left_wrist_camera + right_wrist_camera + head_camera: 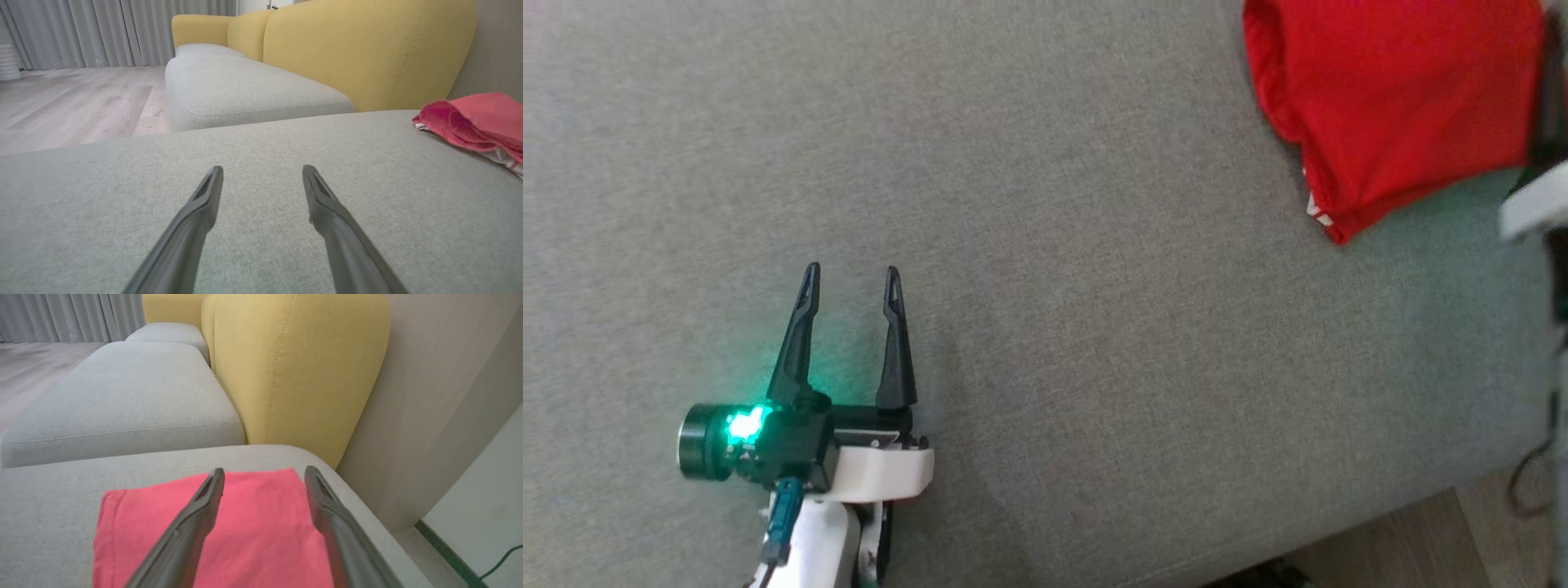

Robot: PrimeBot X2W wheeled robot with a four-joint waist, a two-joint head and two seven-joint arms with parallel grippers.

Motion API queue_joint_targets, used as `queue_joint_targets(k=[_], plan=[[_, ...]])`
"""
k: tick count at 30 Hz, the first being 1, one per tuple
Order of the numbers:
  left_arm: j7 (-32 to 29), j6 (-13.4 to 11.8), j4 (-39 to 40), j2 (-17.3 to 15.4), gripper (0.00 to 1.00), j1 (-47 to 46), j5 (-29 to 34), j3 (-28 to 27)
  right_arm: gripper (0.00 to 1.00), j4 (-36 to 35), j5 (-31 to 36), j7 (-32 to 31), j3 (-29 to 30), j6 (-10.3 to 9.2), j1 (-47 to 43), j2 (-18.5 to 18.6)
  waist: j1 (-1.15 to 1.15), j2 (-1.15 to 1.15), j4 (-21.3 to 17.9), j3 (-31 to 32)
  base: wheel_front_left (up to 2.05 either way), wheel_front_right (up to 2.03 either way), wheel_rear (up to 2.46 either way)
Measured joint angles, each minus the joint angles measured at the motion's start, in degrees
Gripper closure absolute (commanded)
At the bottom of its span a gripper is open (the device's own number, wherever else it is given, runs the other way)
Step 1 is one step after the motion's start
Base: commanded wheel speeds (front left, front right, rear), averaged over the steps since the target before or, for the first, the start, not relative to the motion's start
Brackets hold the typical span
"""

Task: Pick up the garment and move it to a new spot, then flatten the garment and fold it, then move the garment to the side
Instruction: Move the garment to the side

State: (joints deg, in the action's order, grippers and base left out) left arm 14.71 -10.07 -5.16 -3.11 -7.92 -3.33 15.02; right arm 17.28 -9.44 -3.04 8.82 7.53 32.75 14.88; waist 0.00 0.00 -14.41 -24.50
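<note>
Garment (1396, 106), red and folded in layers, lies at the 1 o'clock corner of the head view on the grey seat cushion (1045, 327), with a white-trimmed edge at its 6 o'clock corner. The left gripper (852, 271) sits at 7 o'clock in the head view, low over bare cushion fabric, fingers pointing to 12 o'clock. Its jaws stand wide with nothing between them, well apart from the garment. A green light glows on its wrist housing. In the right wrist view, the right gripper (264, 471) is positioned over the garment, jaws wide and gripping nothing. Contact between the 2 fingers and the cloth cannot be determined. In that view, the yellow backrest (294, 367) rises at 12 o'clock beyond the garment, and a pale wall (441, 396) stands at 2 o'clock.
</note>
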Motion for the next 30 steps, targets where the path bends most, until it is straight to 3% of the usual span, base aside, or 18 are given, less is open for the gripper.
queue_joint_targets(k=[6,13,17,19,25,30], plan=[[0.00,-0.35,0.07,0.02,0.00,0.30,-2.44,-0.11,0.00,0.46,-1.18,2.27,-3.20,0.00,-8.71,-3.85,-0.01,0.00,1.98,3.83,0.00,0.00,0.00],[0.00,-1.67,-0.07,0.04,0.00,4.59,-6.02,0.29,0.00,6.19,-8.27,11.95,-19.57,0.00,-18.45,-5.90,-0.01,0.00,5.05,10.40,0.00,0.00,0.00],[0.00,-3.05,-0.47,0.03,0.00,7.35,-6.17,-0.02,0.00,8.93,-8.64,16.74,-23.86,0.00,-21.18,-5.36,-0.02,0.00,7.08,14.40,0.00,0.00,0.00],[0.00,-3.04,-0.53,0.04,0.00,8.53,-6.19,-0.15,0.00,8.95,-7.51,17.24,-24.20,0.00,-21.88,-5.60,-0.02,0.00,8.08,16.34,0.00,0.00,0.00],[0.00,-1.60,0.74,0.03,0.00,13.88,-6.19,-1.35,0.00,-0.53,-1.79,17.40,-21.87,0.00,-28.13,-8.13,-0.02,0.00,10.41,22.24,0.00,0.00,0.00],[0.00,0.04,2.58,0.02,0.00,16.61,-6.19,-1.97,0.00,-2.54,0.36,17.41,-19.84,0.00,-35.16,-9.33,-0.02,0.00,12.79,25.11,0.00,0.00,0.00]])
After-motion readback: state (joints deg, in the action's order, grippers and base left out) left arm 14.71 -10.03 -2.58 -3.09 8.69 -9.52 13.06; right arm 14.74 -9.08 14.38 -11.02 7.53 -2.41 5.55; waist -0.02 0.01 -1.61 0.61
